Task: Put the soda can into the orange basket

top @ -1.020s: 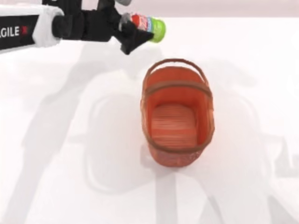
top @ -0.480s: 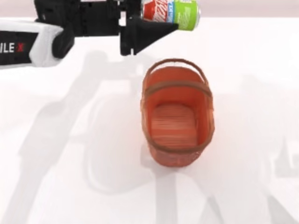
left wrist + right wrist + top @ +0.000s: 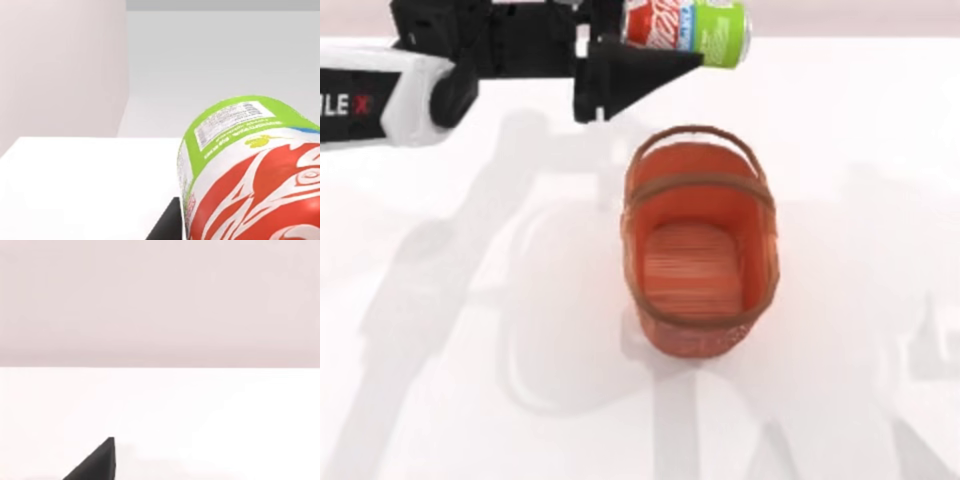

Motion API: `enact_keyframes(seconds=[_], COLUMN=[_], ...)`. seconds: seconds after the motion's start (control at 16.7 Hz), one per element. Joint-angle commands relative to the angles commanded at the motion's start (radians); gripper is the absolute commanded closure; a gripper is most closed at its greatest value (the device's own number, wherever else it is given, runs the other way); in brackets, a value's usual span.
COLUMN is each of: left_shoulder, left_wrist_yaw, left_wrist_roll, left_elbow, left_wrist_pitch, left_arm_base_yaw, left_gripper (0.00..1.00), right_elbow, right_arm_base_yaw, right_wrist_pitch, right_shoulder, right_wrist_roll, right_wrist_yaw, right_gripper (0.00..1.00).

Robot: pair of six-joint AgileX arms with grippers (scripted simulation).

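Two arms serve this white table (image 3: pixel 440 330), but only the left arm shows in the top view, reaching in from the left along the far edge. Its gripper (image 3: pixel 638 62) is clamped on the can (image 3: pixel 688 24), which lies sideways in the air with its green end toward the right. The left wrist view shows the can (image 3: pixel 250 170) close up, green end outward, above the bare table. The basket (image 3: pixel 760 255) stands near the middle of the table, nearer the viewer than the can, its arched handle crossing the far part of the opening and its slatted floor bare.

Judging by this, the carry step is in hand: the can is lifted but not yet over the basket. Next the arm would need to bring it over the open part, clear of the handle, lower it and let go. The right gripper (image 3: pixel 95 465) shows only one dark fingertip, so its state cannot be told.
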Motion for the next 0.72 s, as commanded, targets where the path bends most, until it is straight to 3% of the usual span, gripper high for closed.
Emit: enact_keyframes(seconds=[0.48, 0.72], left_shoulder=[0.192, 0.221], left_wrist_yaw=[0.005, 0.003], left_wrist_roll=[-0.004, -0.006], left_elbow=[-0.088, -0.107], left_wrist_pitch=[0.296, 0.334], left_arm_base_yaw=[0.017, 0.02], left_gripper=[1.0, 1.0], right_elbow=[0.0, 0.0], right_arm_base_yaw=[0.0, 0.0], right_wrist_pitch=[0.0, 0.0], right_shoulder=[0.0, 0.0], right_wrist_roll=[0.0, 0.0], right_wrist_yaw=[0.0, 0.0], right_gripper=[0.0, 0.0])
